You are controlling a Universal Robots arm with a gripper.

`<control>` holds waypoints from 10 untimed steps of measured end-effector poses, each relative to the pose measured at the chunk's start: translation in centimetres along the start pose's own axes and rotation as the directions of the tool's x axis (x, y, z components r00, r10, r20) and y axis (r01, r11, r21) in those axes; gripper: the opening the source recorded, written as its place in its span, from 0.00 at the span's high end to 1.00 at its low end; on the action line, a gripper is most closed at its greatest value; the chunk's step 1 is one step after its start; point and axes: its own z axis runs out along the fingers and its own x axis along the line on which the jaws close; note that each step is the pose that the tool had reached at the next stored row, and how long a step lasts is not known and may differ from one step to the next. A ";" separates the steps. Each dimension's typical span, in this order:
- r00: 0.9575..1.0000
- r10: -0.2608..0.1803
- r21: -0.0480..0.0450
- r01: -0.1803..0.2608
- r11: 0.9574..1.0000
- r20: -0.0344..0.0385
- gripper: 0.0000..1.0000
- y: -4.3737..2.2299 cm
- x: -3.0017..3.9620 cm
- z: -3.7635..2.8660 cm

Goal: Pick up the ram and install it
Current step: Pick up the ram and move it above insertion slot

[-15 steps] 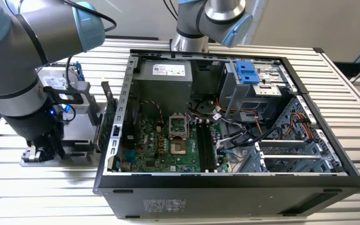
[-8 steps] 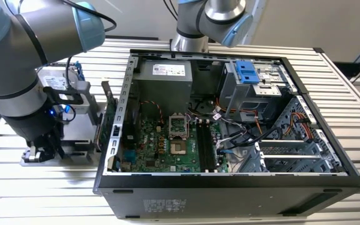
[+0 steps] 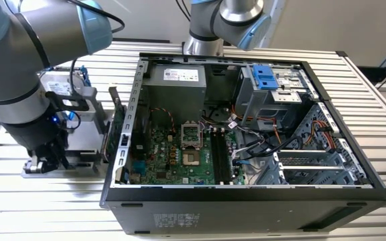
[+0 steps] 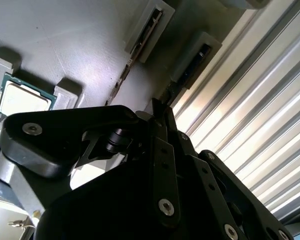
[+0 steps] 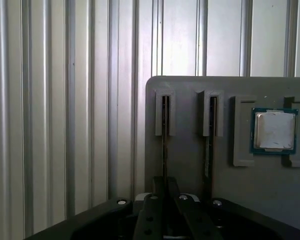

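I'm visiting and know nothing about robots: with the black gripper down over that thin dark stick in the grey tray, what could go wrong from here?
The thin dark green ram stick stands on edge in a narrow slot of the grey tray; a slightly off-line black gripper might jam or bend it. A second stick close beside could get knocked. Loose cables beside the computer's memory slots might snag it.

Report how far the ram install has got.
Done: nothing yet; the ram stands edgewise in its slot of the grey tray, outside the computer case. In hand: the gripper is down at that stick; a grip cannot be confirmed. Left: the pick-up and the install both.
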 end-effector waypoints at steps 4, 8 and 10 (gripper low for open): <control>1.000 0.000 0.000 0.000 1.000 0.000 1.00 0.01 0.01 -0.37; 1.000 0.000 0.000 0.000 1.000 0.000 1.00 0.02 0.02 -0.84; 1.000 0.000 0.000 0.000 1.000 0.000 1.00 0.02 0.03 -1.05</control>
